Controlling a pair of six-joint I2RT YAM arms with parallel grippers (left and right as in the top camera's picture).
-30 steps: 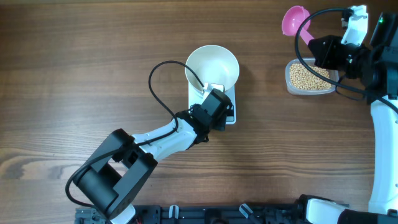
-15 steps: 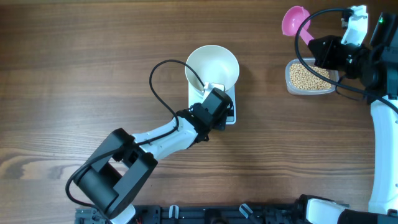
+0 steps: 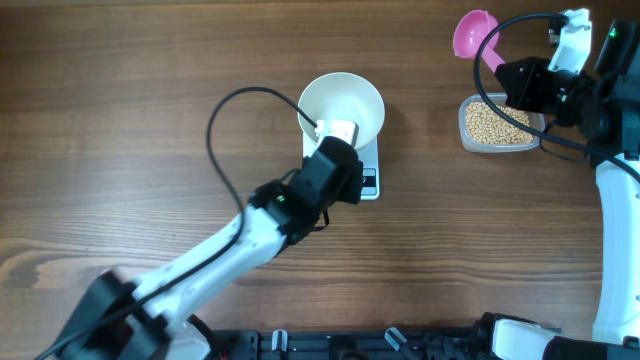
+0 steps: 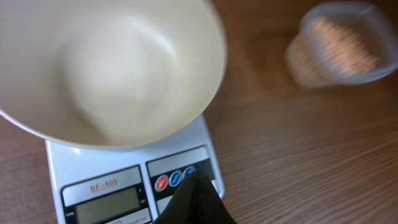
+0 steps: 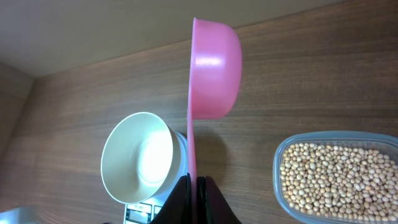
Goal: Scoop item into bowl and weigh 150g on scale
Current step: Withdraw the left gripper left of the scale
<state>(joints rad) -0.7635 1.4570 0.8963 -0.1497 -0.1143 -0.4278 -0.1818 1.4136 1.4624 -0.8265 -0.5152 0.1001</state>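
Bowl (image 4: 124,68) on scale (image 4: 106,163), left gripper (image 4: 194,185) fingers together over its buttons — right gripper (image 5: 193,186) pinching pink scoop (image 5: 214,68) handle

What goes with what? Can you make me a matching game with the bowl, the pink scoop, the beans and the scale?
Things:
1. bowl
2. pink scoop
3. beans
4. scale

Where or how:
A. in the clear tub
B. under the bowl
C. held by the right claw
D. white and empty

Pairs: 1-D, 2-C, 3-A, 4-B
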